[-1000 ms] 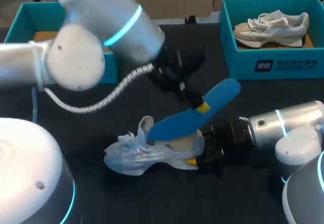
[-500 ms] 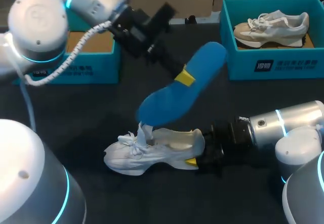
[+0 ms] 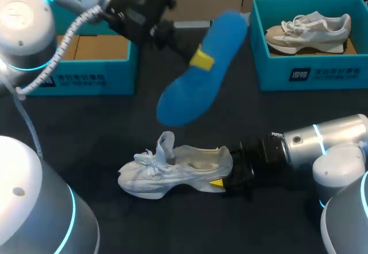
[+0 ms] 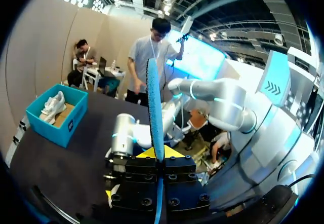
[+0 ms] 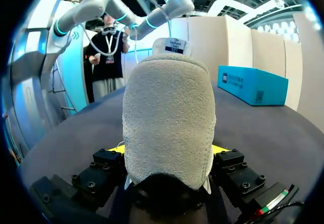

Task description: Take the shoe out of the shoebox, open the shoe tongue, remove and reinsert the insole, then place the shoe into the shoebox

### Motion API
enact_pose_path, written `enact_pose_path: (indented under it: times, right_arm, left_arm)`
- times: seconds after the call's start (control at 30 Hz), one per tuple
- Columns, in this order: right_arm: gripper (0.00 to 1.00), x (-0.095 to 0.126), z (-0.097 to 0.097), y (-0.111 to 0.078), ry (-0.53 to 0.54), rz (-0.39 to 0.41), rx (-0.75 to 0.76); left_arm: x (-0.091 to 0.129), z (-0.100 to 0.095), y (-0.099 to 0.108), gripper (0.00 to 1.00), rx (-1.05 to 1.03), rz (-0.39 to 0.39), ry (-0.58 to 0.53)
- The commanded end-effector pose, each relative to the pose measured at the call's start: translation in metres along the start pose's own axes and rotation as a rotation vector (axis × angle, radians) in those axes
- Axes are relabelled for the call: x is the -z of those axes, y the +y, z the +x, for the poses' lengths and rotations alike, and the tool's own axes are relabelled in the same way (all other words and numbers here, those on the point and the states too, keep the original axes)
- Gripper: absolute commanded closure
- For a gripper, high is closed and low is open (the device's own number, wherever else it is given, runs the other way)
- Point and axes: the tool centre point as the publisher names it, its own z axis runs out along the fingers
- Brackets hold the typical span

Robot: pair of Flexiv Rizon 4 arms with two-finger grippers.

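At the left, the open teal shoebox [image 3: 86,79] stands at the far side of the tabletop [image 3: 86,127], and the left arm comes in above it. The left hand [image 3: 200,59] is pressed onto the blue insole [image 3: 187,102]. It pinches the insole near its middle and holds it tilted in the air, above the shoe and apart from it. In the left wrist view the insole [image 4: 155,102] stands edge-on between the two sides of the hand.

The pinch takes only a narrow strip of a soft, bendy part (my reading), so the insole could pivot or slip and reach the shoe twisted. Below it, the white sneaker [image 3: 172,170] lies on the tabletop with its toe to the left, its tongue lifted and its opening facing up. If the insole's toe enters too steeply, it may catch on the tongue or laces, or buckle and bunch inside.

The right hand [image 3: 221,182] pinches the sneaker's heel [image 5: 168,117] from both sides. A hard push from the insole could drag the shoe out of that hold or tip it over. At the far right, a second teal shoebox [image 3: 310,70] holds a beige sneaker [image 3: 307,29], well apart from all this.
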Motion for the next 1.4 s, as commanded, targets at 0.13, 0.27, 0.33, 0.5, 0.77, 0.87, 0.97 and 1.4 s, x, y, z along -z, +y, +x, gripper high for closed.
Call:
enact_pose_path:
  times: [0.13,0.27,0.33,0.5,0.77,0.87,0.97,1.4]
  right_arm:
    - [1.0,-0.001,0.002,-0.001,-0.001,0.004,0.0]
    - [1.0,-0.001,0.002,-0.001,-0.001,0.004,0.0]
    - [1.0,-0.001,0.002,-0.001,-0.001,0.004,0.0]
    - [1.0,-0.001,0.002,-0.001,-0.001,0.004,0.0]
    - [1.0,-0.001,0.002,-0.001,-0.001,0.004,0.0]
    - [1.0,-0.001,0.002,-0.001,-0.001,0.004,0.0]
    - [1.0,-0.001,0.002,-0.001,-0.001,0.004,0.0]
    - [1.0,-0.001,0.002,-0.001,-0.001,0.004,0.0]
  left_arm:
    - [0.042,0.065,-0.008,1.0,0.028,0.252,-0.158]
    - [0.042,0.065,-0.008,1.0,0.028,0.252,-0.158]
    - [0.042,0.065,-0.008,1.0,0.028,0.252,-0.158]
    - [0.042,0.065,-0.008,1.0,0.028,0.252,-0.158]
    - [0.048,0.075,-0.023,1.0,0.042,0.213,-0.093]
    - [0.052,0.081,-0.029,1.0,0.04,0.21,-0.086]
    - [0.055,0.085,-0.032,1.0,0.051,0.219,-0.087]
    - [0.059,0.09,-0.033,1.0,0.047,0.247,-0.086]
